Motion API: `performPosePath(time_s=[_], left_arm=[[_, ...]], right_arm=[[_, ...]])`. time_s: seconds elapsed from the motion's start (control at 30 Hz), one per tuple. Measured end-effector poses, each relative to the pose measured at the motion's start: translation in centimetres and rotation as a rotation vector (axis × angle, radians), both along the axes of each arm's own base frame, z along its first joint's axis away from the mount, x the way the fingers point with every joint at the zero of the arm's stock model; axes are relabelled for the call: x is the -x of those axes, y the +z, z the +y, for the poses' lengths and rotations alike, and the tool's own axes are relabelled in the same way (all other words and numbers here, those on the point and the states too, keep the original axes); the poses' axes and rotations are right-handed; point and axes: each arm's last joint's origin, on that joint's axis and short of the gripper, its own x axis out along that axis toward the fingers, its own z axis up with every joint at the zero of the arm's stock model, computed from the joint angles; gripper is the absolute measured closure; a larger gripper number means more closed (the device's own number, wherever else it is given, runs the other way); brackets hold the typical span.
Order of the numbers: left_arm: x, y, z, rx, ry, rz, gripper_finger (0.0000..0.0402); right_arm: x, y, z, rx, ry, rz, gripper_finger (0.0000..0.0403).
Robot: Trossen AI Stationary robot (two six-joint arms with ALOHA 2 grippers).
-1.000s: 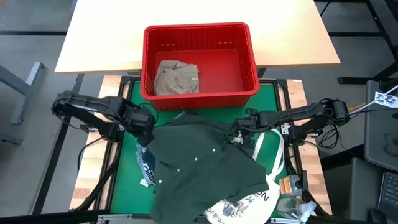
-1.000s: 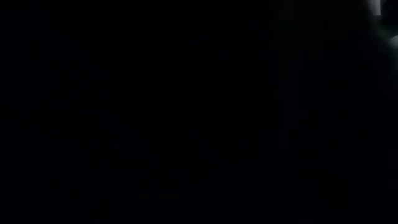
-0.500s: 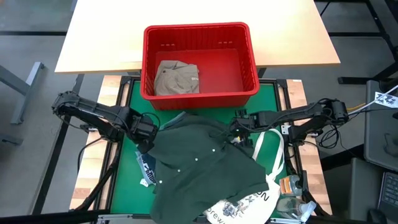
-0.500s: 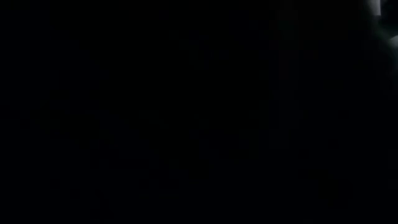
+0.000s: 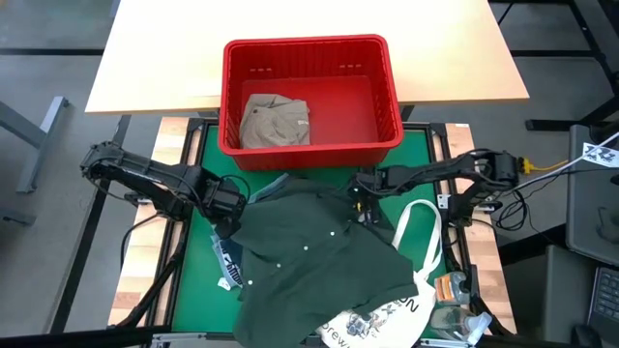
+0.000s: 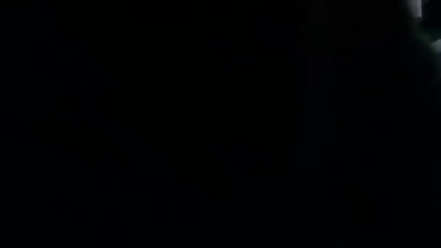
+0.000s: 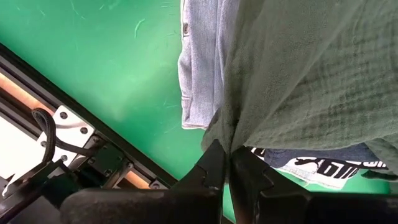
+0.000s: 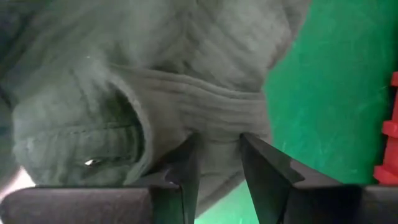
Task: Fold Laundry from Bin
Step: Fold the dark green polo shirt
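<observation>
A dark green shirt [image 5: 319, 256] lies spread on the green mat [image 5: 198, 280], over a light blue denim garment [image 5: 272, 184] and a navy printed garment [image 5: 228, 263]. My left gripper [image 5: 232, 205] is shut on the shirt's left edge. My right gripper [image 5: 360, 200] is shut on the shirt's far right part. A khaki garment [image 5: 275, 121] lies inside the red bin [image 5: 311, 46], which stands beyond the mat's far edge. The low view is all dark. My left gripper pinches a gathered bit of the green shirt's left edge [image 7: 231, 142] between its two fingertips, from above, pointing down. That edge is drawn up to the fingers; the rest of the shirt lies on the garments beneath it. My right gripper has a thick stitched band of the green shirt [image 8: 216, 127] between its two fingers [image 8: 186, 163], which lie across the band. It comes steeply from above, slanting from the table's right. The band is bunched, and the cloth around it rests on the mat.
A white tote bag [image 5: 421, 242] with dark print lies at the mat's near right, partly under the shirt. Small items [image 5: 455, 290] sit by the near right corner. A light wooden table [image 5: 155, 48] stands behind the bin. Bare mat shows at the near left.
My left gripper has sunk and gone a little toward the table's right, still shut on the shirt's edge. My right gripper has moved toward the table's left and far edge and come lower, rolling as it went; the shirt's far right part has gone along with it.
</observation>
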Motion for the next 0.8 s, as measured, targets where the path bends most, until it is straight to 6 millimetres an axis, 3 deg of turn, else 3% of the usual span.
performPosePath(time_s=[0.27,0.53,0.8], left_arm=[[0.0,0.0,0.0,0.0,0.001,0.0,0.0396],[0.0,0.0,0.0,-0.003,0.002,-0.005,0.0396],[-0.4,0.0,0.1,-0.065,0.003,-0.056,0.0395]], right_arm=[[0.2,-2.1,-1.4,-0.159,-0.095,0.074,0.0285],[2.5,-2.1,-1.7,-0.192,-0.374,0.256,0.0285],[3.9,-1.9,-1.5,-0.14,-0.506,0.397,0.0285]])
